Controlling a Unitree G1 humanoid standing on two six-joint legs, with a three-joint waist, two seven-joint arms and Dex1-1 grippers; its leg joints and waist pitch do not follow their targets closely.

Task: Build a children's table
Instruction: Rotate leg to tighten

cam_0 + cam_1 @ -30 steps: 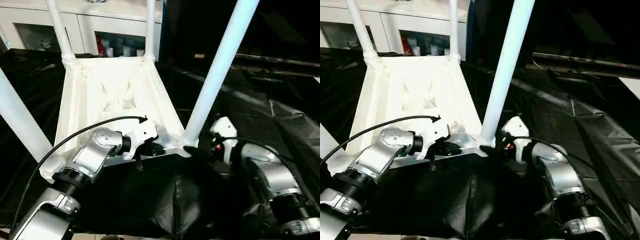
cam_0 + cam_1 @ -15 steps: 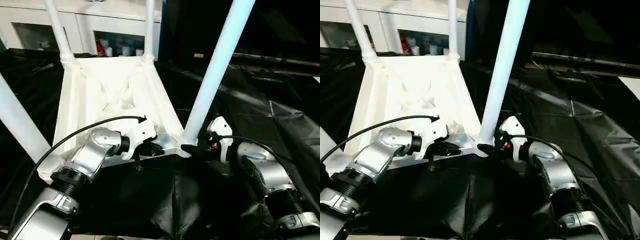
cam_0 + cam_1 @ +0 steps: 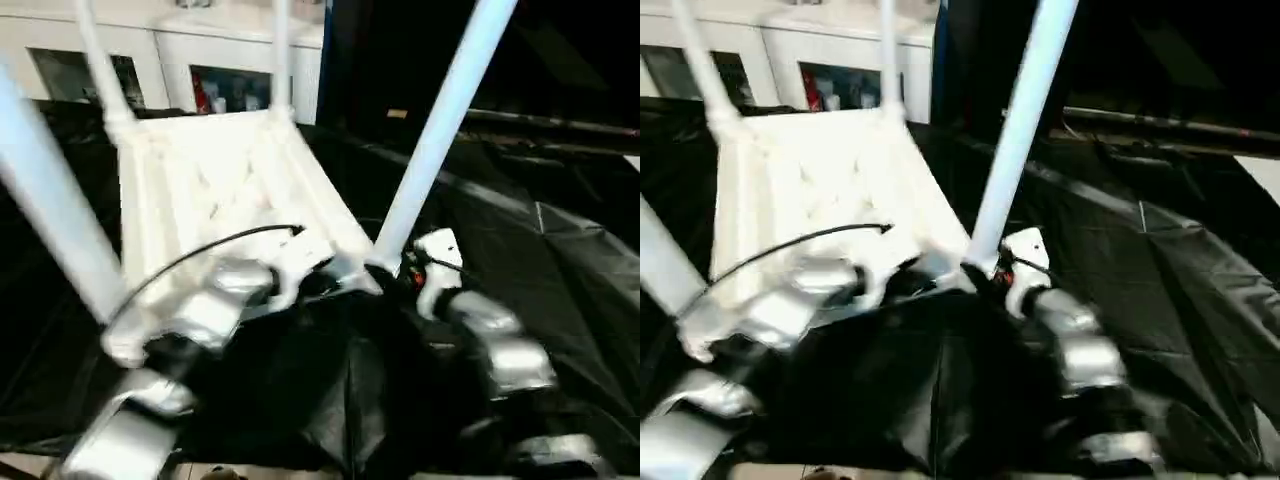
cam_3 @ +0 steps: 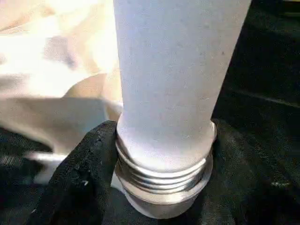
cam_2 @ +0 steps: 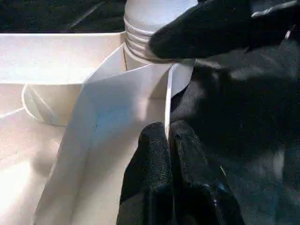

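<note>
Nearest the robot, the left hand [image 5: 169, 140] is pinched shut on the thin near rim of the white plastic children's table [image 3: 215, 185], which lies upside down with its ribbed underside up and its round tube legs standing out of the corner sockets. Just beside it, at the near right corner, the right hand [image 4: 161, 187] has its black fingers [image 4: 79, 176] part-way open on either side of the ribbed collar of the near right leg [image 3: 440, 120], closed around it where the leg enters its socket. Compared with a second ago, that hand has come in from beside the corner and narrowed around the collar, and the tabletop has swung a little, its far end now leaning toward the left. I judge this to mean the last legs are seated and the robot is handling the whole table, perhaps starting to turn it over or checking the leg's seating. The table rests on a counter covered by crinkled black plastic sheeting [image 3: 560, 250]. Beyond it stands a white cabinet with glass doors [image 3: 190, 60], small items dimly visible inside, and a dark area to the right.
</note>
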